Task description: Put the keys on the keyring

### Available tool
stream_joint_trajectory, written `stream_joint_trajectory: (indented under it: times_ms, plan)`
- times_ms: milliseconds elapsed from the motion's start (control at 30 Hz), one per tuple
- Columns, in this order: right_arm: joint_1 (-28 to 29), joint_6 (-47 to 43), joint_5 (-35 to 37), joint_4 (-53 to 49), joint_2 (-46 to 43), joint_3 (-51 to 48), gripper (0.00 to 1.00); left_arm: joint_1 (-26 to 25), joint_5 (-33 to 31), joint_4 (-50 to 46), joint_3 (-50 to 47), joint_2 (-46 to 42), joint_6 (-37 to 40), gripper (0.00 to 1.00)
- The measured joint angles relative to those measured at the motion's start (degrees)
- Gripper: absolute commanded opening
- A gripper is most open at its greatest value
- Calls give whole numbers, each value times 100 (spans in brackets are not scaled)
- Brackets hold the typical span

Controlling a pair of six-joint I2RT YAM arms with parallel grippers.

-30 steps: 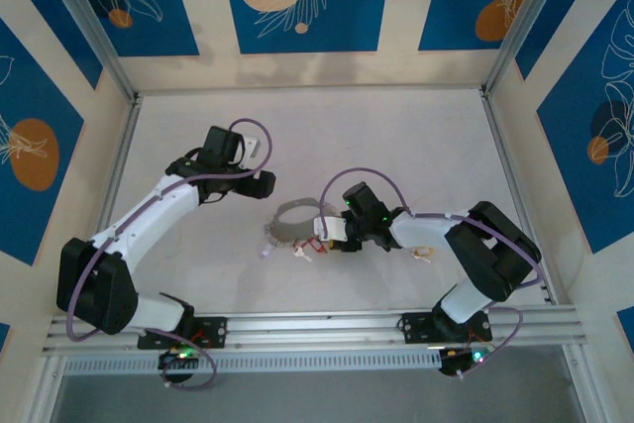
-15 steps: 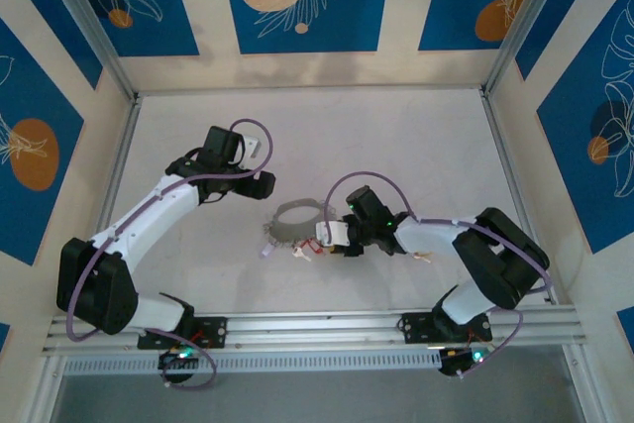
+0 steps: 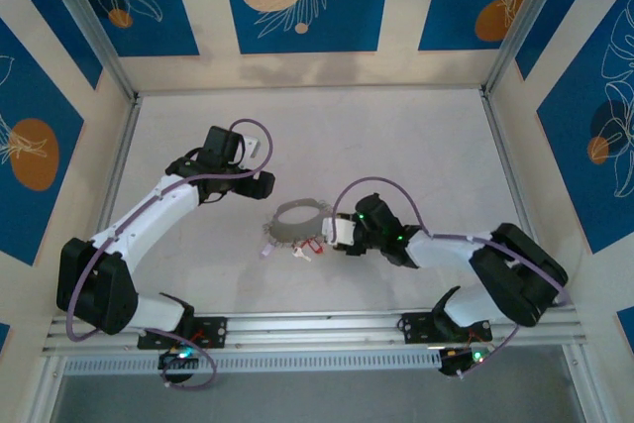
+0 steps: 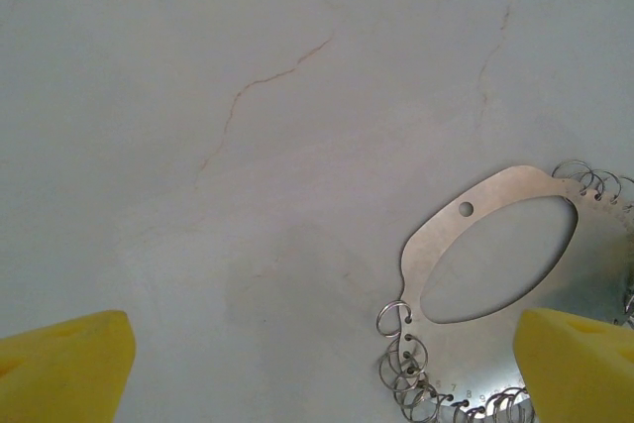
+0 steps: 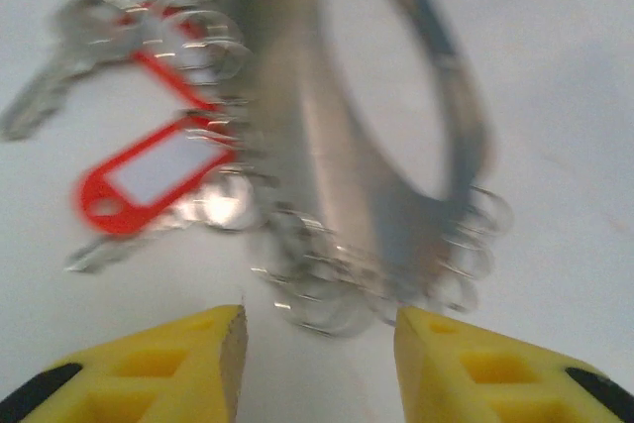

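Both empty | left claw (image 4: 322, 369) wide open | right claw (image 5: 319, 354) parted, near flat oval metal keyring (image 4: 515, 185) | keys (image 5: 149, 175) red plastic-tagged

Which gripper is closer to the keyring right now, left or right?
Right. The right gripper sits right at the keyring's near-right edge, its open fingers pointing at the small rings. The left gripper hovers off the far-left side, apart from it.

Grey keyring (image 4: 466, 344) lying flat; red-tagged keys (image 5: 69, 56) alongside.
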Motion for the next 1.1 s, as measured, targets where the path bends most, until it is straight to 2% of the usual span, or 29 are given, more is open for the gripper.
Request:
stream_joint_trajectory:
  times_ms: [133,200,300,433,600,800,933,1100]
  plan:
    - [-341,1510,446,35,-859,26,52,-2,-20,0,0,-2,0,98]
    - [-688,2684,450,-225,-1375,197,44,-2,-33,-2,0,-2,2,98]
    - [-1320,4540,-4,-719,-1845,490,40,-4,-94,-4,0,-4,28,98]
    - [-1714,6074,-922,-1143,-1740,544,38,-4,-190,-28,0,-7,140,98]
    - [-1698,6852,-2057,-1646,-879,551,36,-4,-214,-87,0,-4,173,98]
    - [-1622,7014,-2914,-1950,348,901,34,-4,-225,-103,0,7,258,98]
    - [-1309,7121,-2946,-2107,588,1217,35,-4,-221,-114,17,39,289,98]
    - [-807,7676,-2398,-2424,610,1731,34,-4,-170,-116,20,39,282,99]
